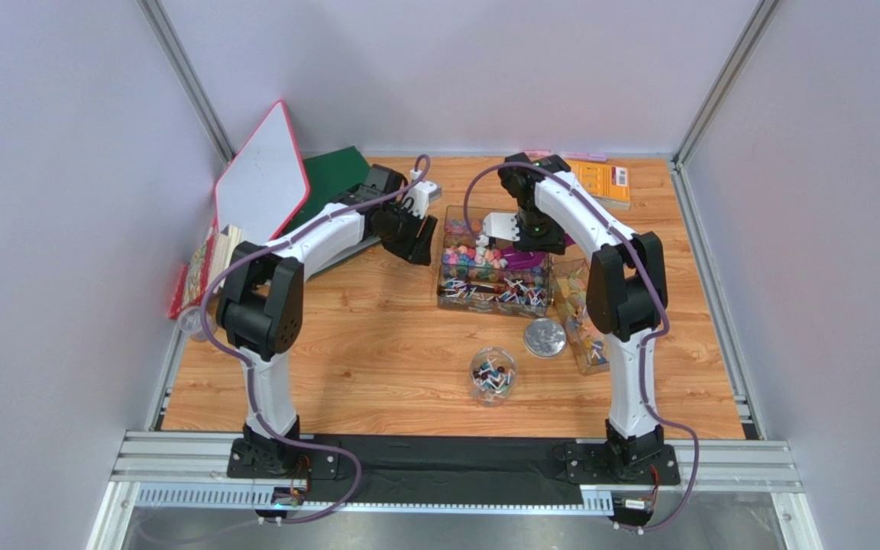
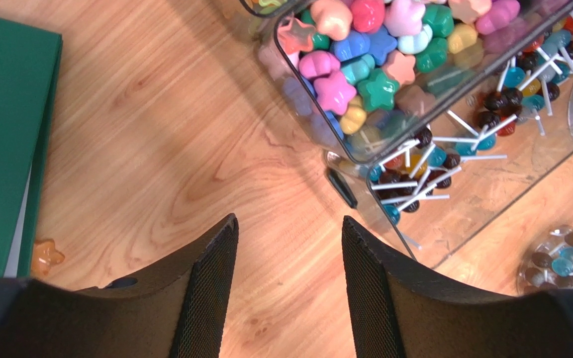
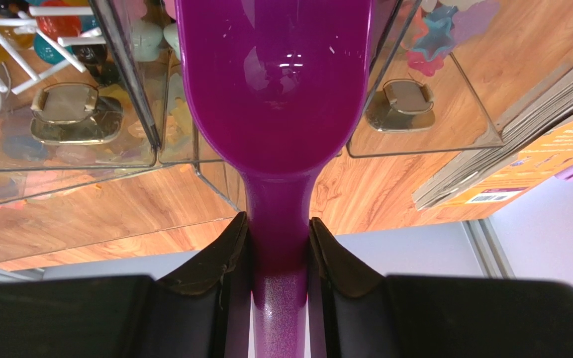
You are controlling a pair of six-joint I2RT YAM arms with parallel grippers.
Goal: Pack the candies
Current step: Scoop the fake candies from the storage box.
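Step in hand: scooping. The right gripper (image 3: 278, 246) pinches the glossy purple plastic scoop (image 3: 278, 82) by its handle, bowl seemingly empty, over the clear rigid tray (image 2: 476, 209) holding the candies (image 2: 372, 60) — moulded stars, stick lollipops. The left gripper (image 2: 289, 246) hangs spread beside the tray; next move, likely — dip the scoop into the heap.

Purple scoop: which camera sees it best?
The right wrist view. The purple scoop fills the middle of the picture, its handle pinched by the right gripper. The top view shows only a small purple bit over the clear box. The left wrist view does not clearly show it.
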